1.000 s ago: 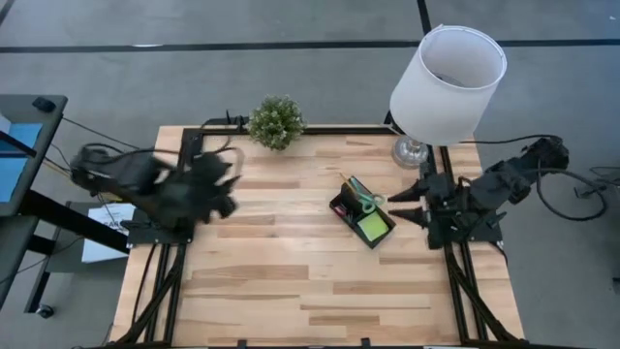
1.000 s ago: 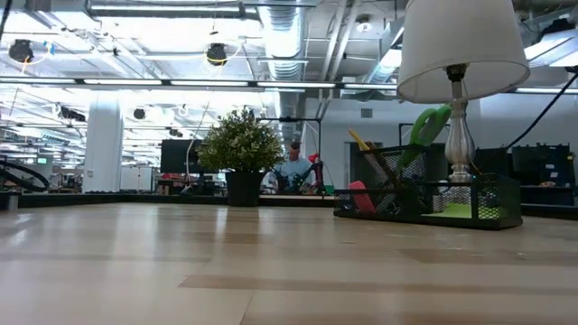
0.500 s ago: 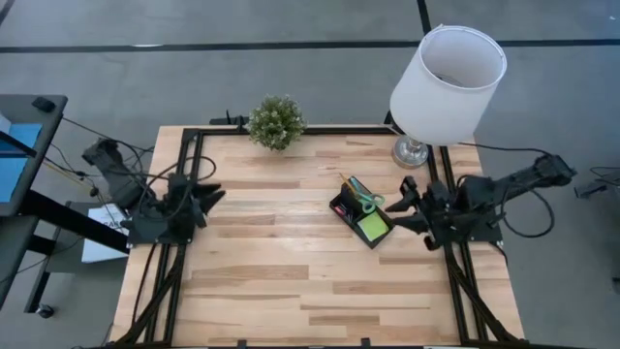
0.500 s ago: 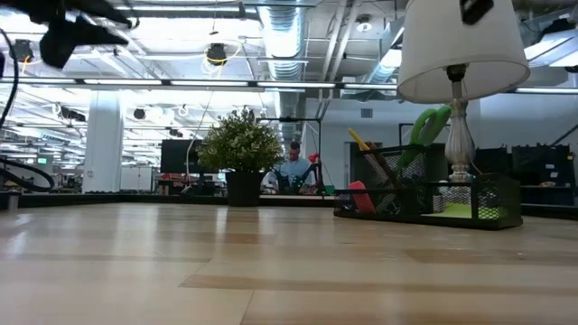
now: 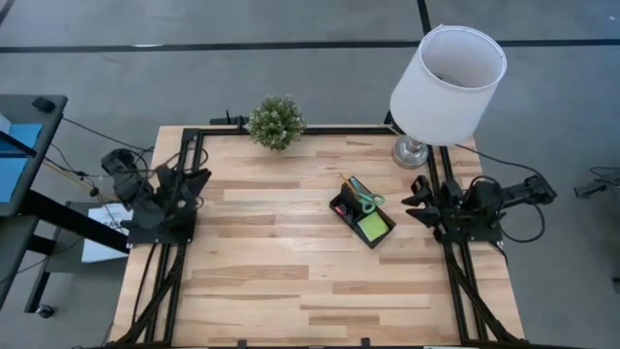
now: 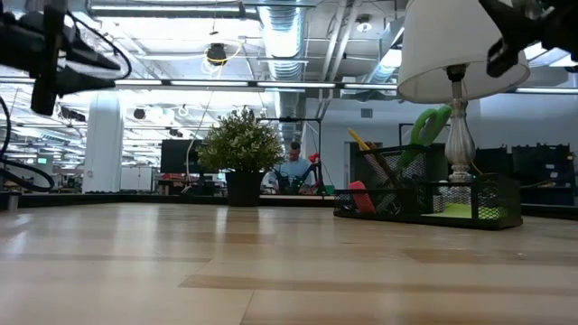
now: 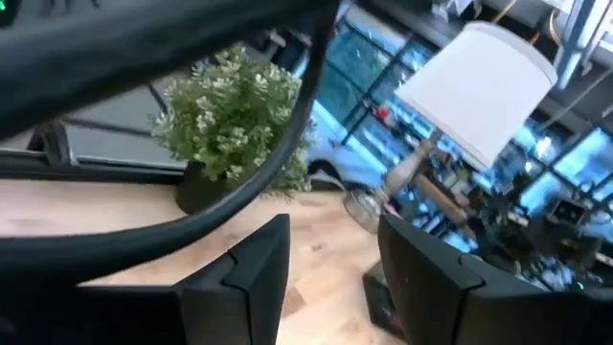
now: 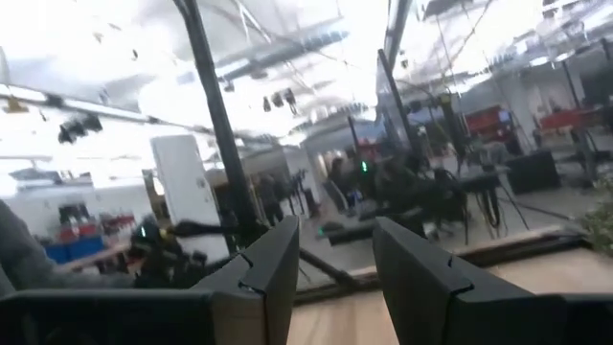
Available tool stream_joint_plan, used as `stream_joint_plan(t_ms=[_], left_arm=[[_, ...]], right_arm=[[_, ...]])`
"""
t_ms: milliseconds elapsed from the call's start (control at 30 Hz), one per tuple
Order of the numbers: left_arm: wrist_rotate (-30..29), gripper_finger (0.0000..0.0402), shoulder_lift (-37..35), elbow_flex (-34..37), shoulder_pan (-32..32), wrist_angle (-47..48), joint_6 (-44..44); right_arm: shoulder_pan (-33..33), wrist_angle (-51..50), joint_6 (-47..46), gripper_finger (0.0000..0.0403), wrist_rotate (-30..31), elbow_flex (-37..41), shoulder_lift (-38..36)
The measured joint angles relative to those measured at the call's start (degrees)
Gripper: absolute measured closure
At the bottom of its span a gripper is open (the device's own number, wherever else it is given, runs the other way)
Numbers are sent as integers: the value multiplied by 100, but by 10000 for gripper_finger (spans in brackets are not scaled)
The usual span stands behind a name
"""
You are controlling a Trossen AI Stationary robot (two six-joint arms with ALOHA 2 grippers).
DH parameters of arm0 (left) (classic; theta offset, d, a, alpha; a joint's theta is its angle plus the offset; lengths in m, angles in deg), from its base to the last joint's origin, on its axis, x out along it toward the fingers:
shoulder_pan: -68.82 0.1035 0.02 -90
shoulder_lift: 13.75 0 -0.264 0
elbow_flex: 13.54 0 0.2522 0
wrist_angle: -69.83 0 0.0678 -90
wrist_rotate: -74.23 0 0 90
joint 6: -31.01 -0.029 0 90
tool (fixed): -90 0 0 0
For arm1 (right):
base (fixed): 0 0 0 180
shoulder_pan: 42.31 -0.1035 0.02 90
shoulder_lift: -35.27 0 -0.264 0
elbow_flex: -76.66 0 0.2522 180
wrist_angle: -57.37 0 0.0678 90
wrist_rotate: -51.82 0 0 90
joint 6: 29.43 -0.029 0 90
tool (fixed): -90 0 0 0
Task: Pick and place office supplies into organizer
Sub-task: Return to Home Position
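- Organizer (image 5: 339, 206) stands on the desk (image 5: 271, 271), turned at an angle to the desk's edges, with nothing gripping it.
- Upright in its raised back section are the scissors (image 5: 366, 199), green handles up, with a yellow pencil (image 6: 358, 141) leaning beside them.
- In its low front compartment lies the lime pad (image 5: 373, 227). In the low view, a pink eraser (image 6: 360, 197) shows through the mesh at the other end from the pad.
- Near the organizer's right side, apart from it and raised off the desk, is the right gripper (image 5: 415, 198), fingers spread and empty.
- Well apart on the organizer's left, at the desk's edge, is the left gripper (image 5: 197, 180), also raised, fingers parted with nothing between them.
- Behind the organizer and to its right stands a lamp (image 5: 448, 70); a plant (image 5: 276, 122) stands well to its left at the desk's back edge.
- Far beyond the organizer, in the room, a person (image 6: 293, 168) shows in the low view.
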Motion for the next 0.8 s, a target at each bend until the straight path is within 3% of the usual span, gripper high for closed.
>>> stream_joint_plan(t_ms=[133, 200, 300, 467, 800], left_arm=[[-120, 248, 99, 517, -8, -63, 878], [171, 248, 131, 581, -13, -8, 1332], [344, 248, 172, 597, -12, 58, 1504], [396, 248, 159, 601, -13, -69, 960], [1034, 248, 166, 634, -11, -531, -979]], right_arm=[[-4, 174, -24, 274, 13, 323, -318], [-2, 128, -22, 274, 66, 322, -302], [-8, -334, -23, 274, 563, 322, -183], [-9, -1061, -23, 274, 1370, 322, -180], [-9, -1601, -25, 274, 1349, 322, -145]])
